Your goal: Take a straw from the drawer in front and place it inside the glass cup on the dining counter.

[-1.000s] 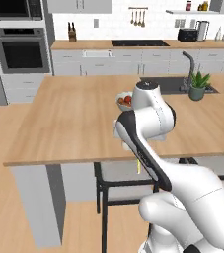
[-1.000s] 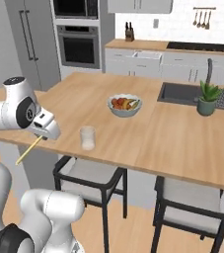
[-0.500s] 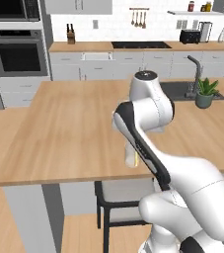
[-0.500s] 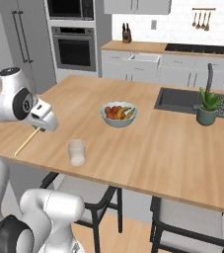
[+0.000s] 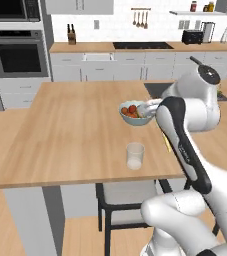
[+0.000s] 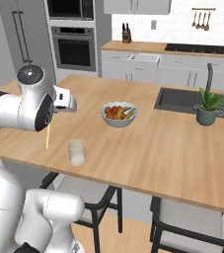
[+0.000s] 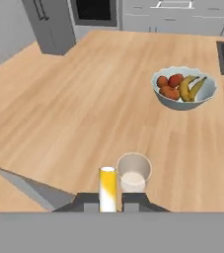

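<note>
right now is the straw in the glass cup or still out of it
Out. The straw hangs from the gripper beside the glass cup, above the dining counter; the cup's mouth holds nothing.

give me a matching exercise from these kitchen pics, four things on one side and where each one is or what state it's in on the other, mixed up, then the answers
Things:
1. straw
2. glass cup
3. fruit bowl
4. potted plant

Places or states:
A. stands upright and empty near the front edge of the dining counter
B. sits beside the sink
C. held in the gripper, hanging down
D. sits mid-counter, behind the cup, holding bananas and red fruit

Pairs: 1-C, 2-A, 3-D, 4-B
</note>
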Motion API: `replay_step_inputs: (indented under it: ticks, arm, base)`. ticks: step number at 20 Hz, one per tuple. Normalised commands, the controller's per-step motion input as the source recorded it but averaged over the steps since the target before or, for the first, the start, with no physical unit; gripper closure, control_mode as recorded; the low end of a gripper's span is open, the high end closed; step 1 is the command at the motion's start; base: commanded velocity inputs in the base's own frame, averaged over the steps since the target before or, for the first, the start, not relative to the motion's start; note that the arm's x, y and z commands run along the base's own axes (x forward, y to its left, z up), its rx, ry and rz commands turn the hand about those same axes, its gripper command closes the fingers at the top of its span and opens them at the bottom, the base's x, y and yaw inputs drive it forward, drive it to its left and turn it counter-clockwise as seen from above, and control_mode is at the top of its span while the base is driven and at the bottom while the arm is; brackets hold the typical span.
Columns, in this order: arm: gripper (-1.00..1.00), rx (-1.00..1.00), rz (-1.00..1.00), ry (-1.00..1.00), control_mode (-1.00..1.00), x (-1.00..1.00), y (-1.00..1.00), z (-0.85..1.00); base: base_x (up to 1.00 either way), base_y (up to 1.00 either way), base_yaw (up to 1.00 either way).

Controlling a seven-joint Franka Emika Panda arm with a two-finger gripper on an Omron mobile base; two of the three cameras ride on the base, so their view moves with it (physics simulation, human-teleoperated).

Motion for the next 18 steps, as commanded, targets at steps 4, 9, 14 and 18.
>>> replay_step_inputs:
  ticks: [4,9,14,18]
  arm:
    - [1.00,0.05,0.73,-0.40,-1.00,0.37,-0.68,0.00]
    - [1.00,0.07,0.59,-0.20,-1.00,0.78,-0.10,0.00]
    - [1.00,0.13,0.39,-0.11,-1.00,0.49,0.27,0.00]
    - [1.00,0.14,0.30,-0.10,-1.00,0.44,0.35,0.00]
  base:
    - [0.00,0.00,0.00]
    - [0.00,0.00,0.00]
    - [0.00,0.00,0.00]
    - [0.00,0.00,0.00]
